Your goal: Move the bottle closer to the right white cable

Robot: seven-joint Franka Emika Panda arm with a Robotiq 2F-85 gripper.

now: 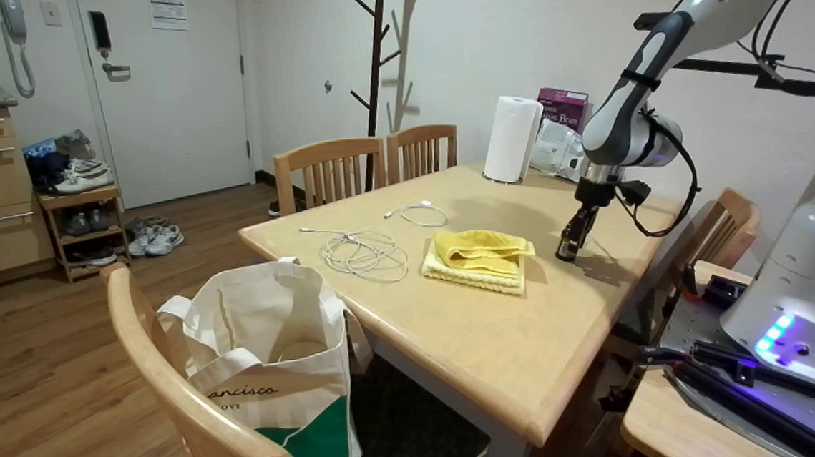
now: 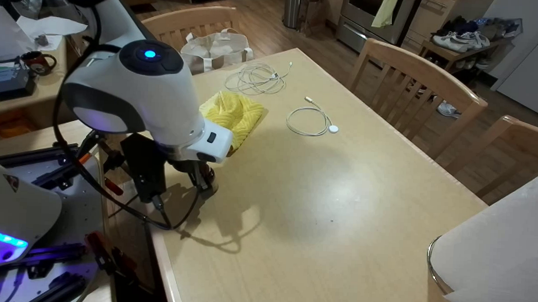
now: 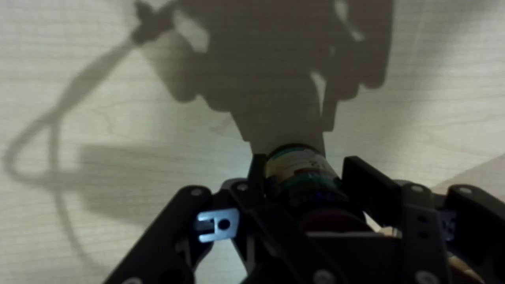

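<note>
The dark brown bottle (image 3: 302, 173) with a label stands between my fingers in the wrist view. My gripper (image 3: 304, 163) is shut on it, a finger against each side; its cap is mostly hidden by the gripper. In an exterior view the bottle (image 2: 212, 180) shows brown at my gripper (image 2: 202, 181), over the table's robot-side part. It also shows small at the tip (image 1: 565, 250). Whether its base touches the table I cannot tell. The right white cable (image 1: 423, 225), a small coil with a round puck, lies across the table; it also shows here (image 2: 308, 134).
A larger white cable coil (image 1: 354, 241) lies beside the small one. A folded yellow cloth (image 1: 477, 256) lies between my gripper and the larger coil. A paper-towel roll (image 1: 512, 139) stands at the table's end. Chairs (image 1: 335, 165) and a tote bag (image 1: 274, 370) surround the table.
</note>
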